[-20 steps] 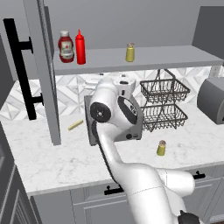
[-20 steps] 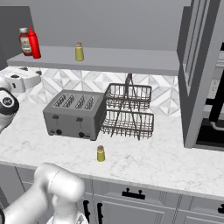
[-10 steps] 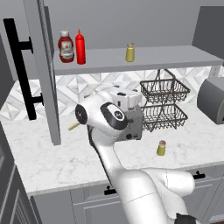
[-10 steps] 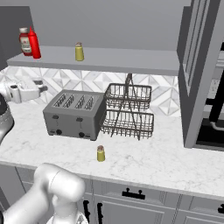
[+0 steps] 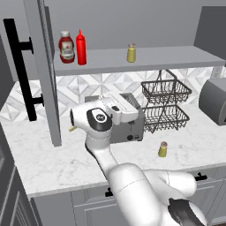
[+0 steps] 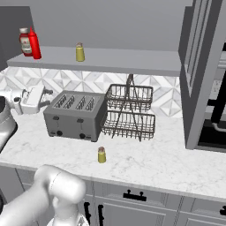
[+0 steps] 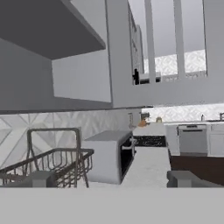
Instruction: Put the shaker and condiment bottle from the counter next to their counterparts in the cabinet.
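Left base view is showing the grey wall cabinet spanning the wall, its tall grey door with the black bar handle standing swung open at the left, so the long shelf's front edge is lying unobstructed. Below it, the white grey-veined marble tabletop is offering broad bare room at the front left and along its front edge. A grey four-slot toaster is sitting against the backsplash, just beside a black two-tier wire basket rack; nothing is visibly lying in either basket.

Compared with a second ago, the white arm's wrist is sitting lower and turned toward the toaster, and the gripper is now hovering in front of the toaster with its fingers spread wide, holding nothing.

On the shelf's left end, the stout dark-red ketchup bottle with white cap is standing touching or just beside the slim all-red squeeze bottle. The small bright-yellow shaker with tan cap is standing well apart from them, mid-shelf. The small mustard-olive shaker with pale cap is standing upright on the tabletop, in front of the rack, near the front edge.
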Controlling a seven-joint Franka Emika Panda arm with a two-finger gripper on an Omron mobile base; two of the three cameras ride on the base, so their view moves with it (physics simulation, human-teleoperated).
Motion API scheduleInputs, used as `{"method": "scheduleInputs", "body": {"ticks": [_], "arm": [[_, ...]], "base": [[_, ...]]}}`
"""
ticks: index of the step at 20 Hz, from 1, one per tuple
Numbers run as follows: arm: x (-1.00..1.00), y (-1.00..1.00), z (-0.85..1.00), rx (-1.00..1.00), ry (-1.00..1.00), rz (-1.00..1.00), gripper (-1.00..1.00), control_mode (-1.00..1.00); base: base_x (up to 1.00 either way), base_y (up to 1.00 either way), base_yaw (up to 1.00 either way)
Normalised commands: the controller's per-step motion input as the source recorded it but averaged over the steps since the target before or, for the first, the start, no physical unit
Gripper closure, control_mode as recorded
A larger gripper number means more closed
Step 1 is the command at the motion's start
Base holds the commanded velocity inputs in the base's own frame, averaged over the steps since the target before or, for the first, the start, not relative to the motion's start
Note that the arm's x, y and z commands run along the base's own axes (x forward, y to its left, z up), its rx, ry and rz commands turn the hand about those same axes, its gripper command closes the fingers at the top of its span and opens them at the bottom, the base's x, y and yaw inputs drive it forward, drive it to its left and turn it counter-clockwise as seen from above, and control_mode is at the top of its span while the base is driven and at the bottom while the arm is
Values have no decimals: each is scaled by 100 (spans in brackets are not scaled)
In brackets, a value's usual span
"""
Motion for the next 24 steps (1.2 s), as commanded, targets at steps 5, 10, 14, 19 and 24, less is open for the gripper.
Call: {"method": "scheduleInputs", "body": {"ticks": [5, 10, 14, 19, 24], "arm": [[0, -2, -6, 2, -27, -18, -100, -100], [0, -39, -31, 0, -3, -13, -100, -100], [0, -70, -45, 0, 0, -19, -100, -100], [0, -59, -45, 6, 0, -19, -100, -100], [-1, -38, -34, 13, 0, -14, -100, -100]], "base": [[0, 0, 0], [0, 0, 0], [0, 0, 0], [0, 0, 0], [0, 0, 0]]}}
